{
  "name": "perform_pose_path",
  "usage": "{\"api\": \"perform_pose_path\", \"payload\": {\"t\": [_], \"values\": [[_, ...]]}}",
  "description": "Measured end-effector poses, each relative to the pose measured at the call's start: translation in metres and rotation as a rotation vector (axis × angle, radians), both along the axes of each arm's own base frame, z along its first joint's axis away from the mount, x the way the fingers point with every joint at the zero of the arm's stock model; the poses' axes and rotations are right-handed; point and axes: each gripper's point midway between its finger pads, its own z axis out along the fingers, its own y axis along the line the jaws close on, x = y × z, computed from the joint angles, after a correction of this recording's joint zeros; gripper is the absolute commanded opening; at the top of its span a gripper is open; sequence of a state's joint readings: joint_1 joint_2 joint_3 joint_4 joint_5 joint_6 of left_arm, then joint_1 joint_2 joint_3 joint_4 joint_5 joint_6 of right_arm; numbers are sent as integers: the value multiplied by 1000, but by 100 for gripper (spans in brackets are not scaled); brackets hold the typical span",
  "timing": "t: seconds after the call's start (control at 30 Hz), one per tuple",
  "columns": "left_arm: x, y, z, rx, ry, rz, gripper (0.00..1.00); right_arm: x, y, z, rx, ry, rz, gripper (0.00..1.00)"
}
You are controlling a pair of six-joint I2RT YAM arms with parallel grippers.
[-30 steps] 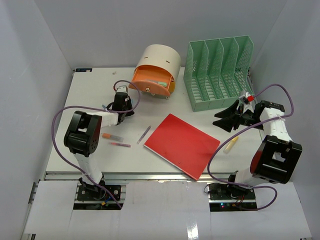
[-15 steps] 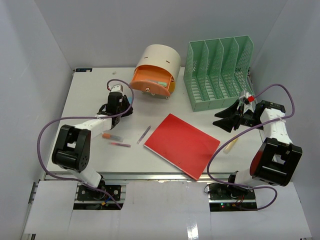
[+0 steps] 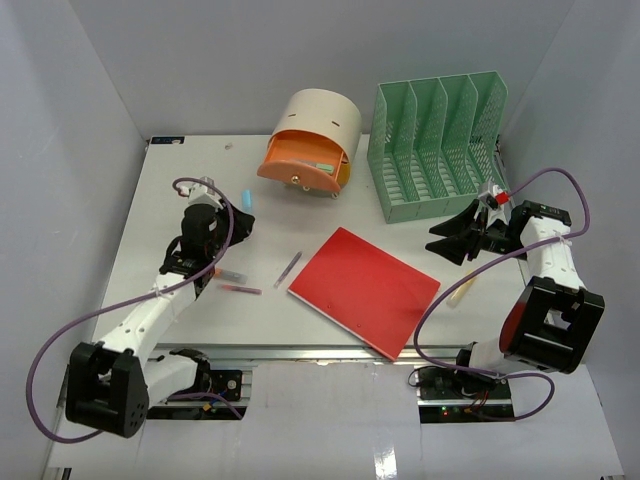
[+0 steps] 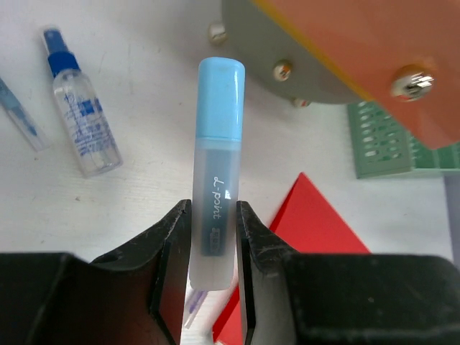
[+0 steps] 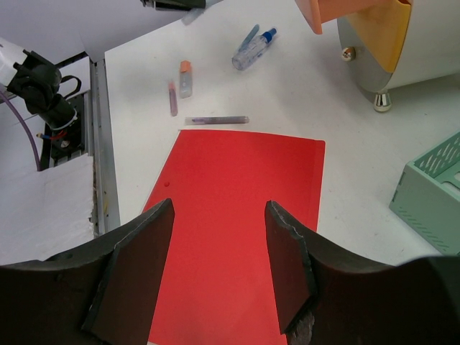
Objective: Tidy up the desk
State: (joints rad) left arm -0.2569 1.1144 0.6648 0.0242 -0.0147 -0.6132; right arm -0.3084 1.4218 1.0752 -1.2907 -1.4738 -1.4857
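Note:
The white desk holds scattered stationery. My left gripper is shut on a marker with a light blue cap and holds it above the desk's left part; the cap sticks out toward the orange and cream container. Under it lie a small spray bottle and a blue pen. My right gripper is open and empty, hovering at the right end of the red folder. In the right wrist view the gripper has the folder below it.
A green file rack stands at the back right. A purple pen, a red pen and an orange-capped item lie left of the folder. A yellow item lies by its right edge. A metal rail runs along the front.
My left arm has lifted the blue-capped marker higher above the desk. The right arm has not moved.

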Motion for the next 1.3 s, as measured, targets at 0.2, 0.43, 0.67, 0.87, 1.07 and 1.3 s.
{"api": "perform_pose_path", "payload": {"t": [0.2, 0.43, 0.67, 0.87, 1.07, 1.3], "values": [[3, -12, 69, -79, -106, -48, 14, 0, 0, 0, 0, 1, -1, 60], [43, -55, 169, -96, -249, -262, 14, -1, -1, 2, -2, -6, -4, 60], [66, -74, 203, 236, -408, -457, 13, -1, -1, 2, -2, -8, -5, 60], [78, -77, 197, 540, -528, -598, 14, -1, -1, 2, -3, -8, -5, 60], [111, -86, 169, 717, -577, -703, 17, -1, -1, 2, -3, -8, -5, 60], [139, -99, 141, 799, -607, -795, 22, -1, -1, 2, -3, -8, -6, 60]]}}
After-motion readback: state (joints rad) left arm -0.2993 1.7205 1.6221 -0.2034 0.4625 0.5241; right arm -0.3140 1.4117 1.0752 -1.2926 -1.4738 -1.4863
